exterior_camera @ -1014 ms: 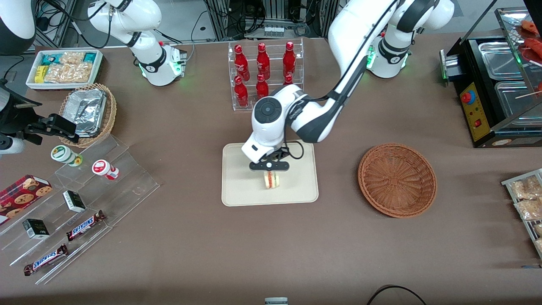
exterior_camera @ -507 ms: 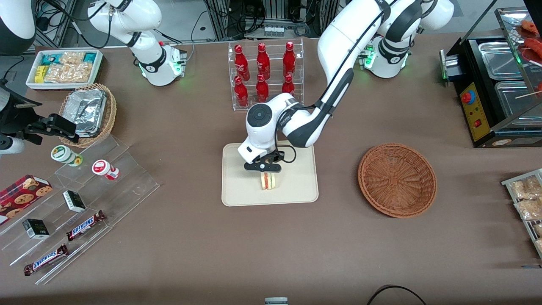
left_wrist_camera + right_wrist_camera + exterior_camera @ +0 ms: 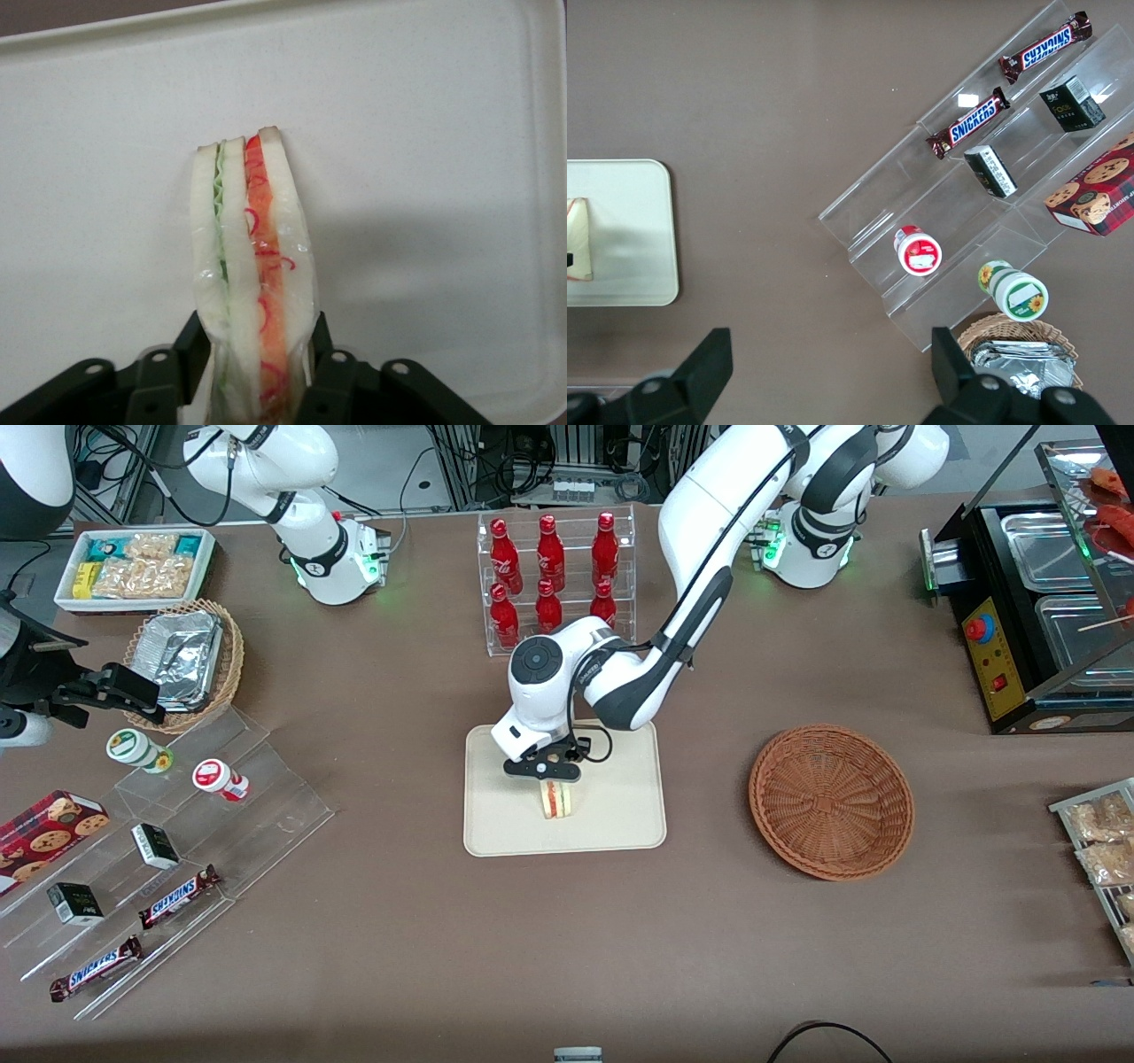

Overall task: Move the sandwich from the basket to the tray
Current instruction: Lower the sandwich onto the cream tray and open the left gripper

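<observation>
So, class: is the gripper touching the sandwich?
Touching. In the left wrist view, the gripper has a black finger against each side of the sandwich, above the tray.

The gripper (image 3: 551, 778) is letting go of the sandwich (image 3: 557, 799) above or on the tray (image 3: 620, 815), basket (image 3: 831, 802) well apart.

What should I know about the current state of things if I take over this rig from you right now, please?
Gripper: over the middle of the tray, opening to release the sandwich; the wrist view shows its fingers at both bread faces.
Sandwich: on edge above or on the tray, being let go; contact cannot be told.
Basket: empty, beside the tray toward the working arm's end of the table.
Done: sandwich out of the basket and carried over the tray.
Left: finish opening the fingers, lift the arm away.
</observation>
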You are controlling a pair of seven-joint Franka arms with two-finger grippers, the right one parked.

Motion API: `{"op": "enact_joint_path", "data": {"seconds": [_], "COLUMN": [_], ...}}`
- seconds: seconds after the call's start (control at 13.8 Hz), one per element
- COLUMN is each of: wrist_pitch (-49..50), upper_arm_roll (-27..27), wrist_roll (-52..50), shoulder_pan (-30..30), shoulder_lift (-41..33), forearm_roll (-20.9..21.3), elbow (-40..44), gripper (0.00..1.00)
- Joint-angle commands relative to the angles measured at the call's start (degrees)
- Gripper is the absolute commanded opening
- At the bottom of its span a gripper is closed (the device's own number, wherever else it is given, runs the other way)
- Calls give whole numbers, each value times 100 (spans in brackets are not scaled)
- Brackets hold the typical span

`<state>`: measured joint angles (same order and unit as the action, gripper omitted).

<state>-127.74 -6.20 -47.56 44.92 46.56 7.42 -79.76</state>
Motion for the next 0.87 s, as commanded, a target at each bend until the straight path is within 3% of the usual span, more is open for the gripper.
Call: {"op": "enact_joint_path", "data": {"seconds": [0.0, 0.43, 0.8], "wrist_pitch": [29, 731, 1786], "upper_arm_roll": [101, 137, 137], "wrist_roll": [-78, -113, -404], "shoulder_pan": [96, 26, -544], "shoulder_lift": [-6, -681, -1752], "forearm_roll": [93, 41, 49], "elbow": [154, 136, -126], "gripper": [100, 100, 100]}}
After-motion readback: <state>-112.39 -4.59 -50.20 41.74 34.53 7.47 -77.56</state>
